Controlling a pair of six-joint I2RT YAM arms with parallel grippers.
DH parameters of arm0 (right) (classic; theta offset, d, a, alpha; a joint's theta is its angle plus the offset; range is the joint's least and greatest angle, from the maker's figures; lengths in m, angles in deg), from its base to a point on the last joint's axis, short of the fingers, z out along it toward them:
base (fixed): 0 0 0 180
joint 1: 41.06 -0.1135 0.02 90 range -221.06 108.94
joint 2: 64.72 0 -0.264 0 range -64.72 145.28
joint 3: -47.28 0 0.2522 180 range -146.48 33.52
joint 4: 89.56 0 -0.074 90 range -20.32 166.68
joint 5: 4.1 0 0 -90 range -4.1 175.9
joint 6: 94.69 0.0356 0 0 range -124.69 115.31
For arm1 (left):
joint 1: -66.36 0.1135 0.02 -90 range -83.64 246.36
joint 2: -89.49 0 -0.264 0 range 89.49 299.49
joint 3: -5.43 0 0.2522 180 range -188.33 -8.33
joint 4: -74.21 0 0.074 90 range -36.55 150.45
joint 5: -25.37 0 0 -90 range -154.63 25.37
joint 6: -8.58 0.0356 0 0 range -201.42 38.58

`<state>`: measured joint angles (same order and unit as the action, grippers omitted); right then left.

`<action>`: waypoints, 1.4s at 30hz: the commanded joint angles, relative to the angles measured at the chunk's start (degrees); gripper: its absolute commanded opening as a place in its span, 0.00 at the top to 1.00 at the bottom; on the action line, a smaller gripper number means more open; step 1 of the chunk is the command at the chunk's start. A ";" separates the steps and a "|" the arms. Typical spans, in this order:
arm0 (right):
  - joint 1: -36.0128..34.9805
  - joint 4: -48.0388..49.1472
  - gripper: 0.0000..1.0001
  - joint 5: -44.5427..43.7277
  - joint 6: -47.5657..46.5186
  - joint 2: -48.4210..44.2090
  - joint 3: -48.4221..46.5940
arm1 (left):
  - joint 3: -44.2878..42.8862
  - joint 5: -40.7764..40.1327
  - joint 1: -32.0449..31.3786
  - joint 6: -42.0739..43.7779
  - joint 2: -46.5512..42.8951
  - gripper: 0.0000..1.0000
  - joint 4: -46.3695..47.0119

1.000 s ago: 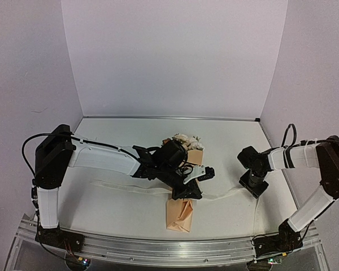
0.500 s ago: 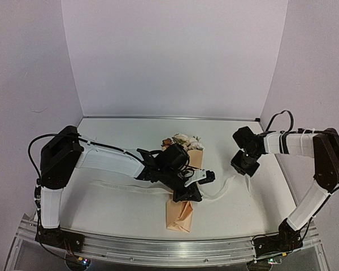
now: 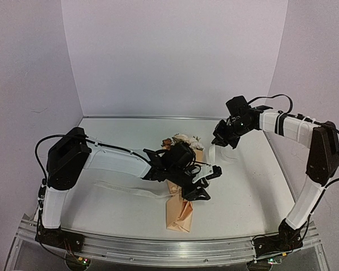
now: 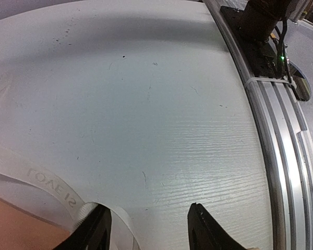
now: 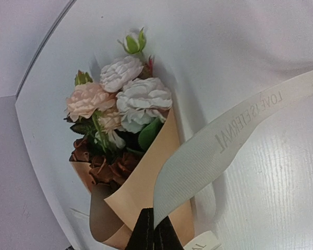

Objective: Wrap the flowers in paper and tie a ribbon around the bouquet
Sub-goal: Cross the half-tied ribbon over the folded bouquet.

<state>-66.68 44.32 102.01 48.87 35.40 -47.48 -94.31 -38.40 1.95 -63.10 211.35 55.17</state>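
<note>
Our right pincer (image 5: pixel 154 230) is pressed together on the ribbon (image 5: pixel 224 136), which trails from it toward the bouquet (image 3: pixel 179 213) lying on the counter (image 3: pixel 248 192) to its left. Our left pincer (image 4: pixel 148 229) stands spread over the bouquet's middle, with the ribbon just beside one finger.

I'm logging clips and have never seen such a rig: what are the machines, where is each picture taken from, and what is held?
Two robot arms stand at the near edge of a white table. One picture looks down from above and behind; the other two come from wrist cameras. On the table lies a bouquet in tan paper. The right gripper is shut on a printed cream ribbon, up above the table. The left gripper is open beside the bouquet, holding nothing.
</note>
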 commanded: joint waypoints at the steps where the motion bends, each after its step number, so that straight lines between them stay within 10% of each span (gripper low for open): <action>1: -1.03 -0.97 1.00 7.03 -3.38 1.65 -3.19 | 1.32 -2.31 -0.20 -2.64 -3.36 0.40 7.73; 12: -2.06 -0.69 1.00 8.24 -5.54 0.75 -2.13 | 3.32 -1.05 0.16 -4.57 -5.23 0.30 8.93; 34: -2.50 -0.69 1.00 8.69 -7.49 1.01 -1.52 | -9.20 4.96 -2.98 2.17 3.07 0.56 -6.45; 42: -2.57 -0.69 1.00 10.21 -8.23 0.89 -1.13 | -2.75 -1.20 -2.57 -0.78 -1.15 0.41 0.86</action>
<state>-68.76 43.62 111.16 41.86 36.64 -48.43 -100.53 -36.13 -1.13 -62.14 214.41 50.38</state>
